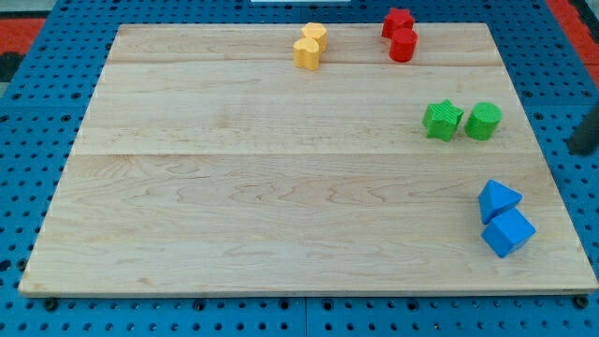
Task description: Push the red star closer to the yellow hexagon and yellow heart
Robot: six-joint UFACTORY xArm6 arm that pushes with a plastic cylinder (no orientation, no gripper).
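Note:
The red star [397, 20] sits at the view's top, right of centre, near the board's far edge. A second red block [403, 45] touches it just below. The yellow hexagon [314, 34] and the yellow heart [306, 54] stand together to the left of the red pair, with a gap of bare wood between the two groups. My tip [579, 150] shows as a dark rod end at the view's right edge, off the board and far below and to the right of the red star. It touches no block.
A green star [443, 121] and a round green block [484, 122] stand side by side at the right. A blue triangle [498, 198] and a blue cube [508, 233] sit at the lower right. The wooden board [281, 187] lies on a blue pegboard.

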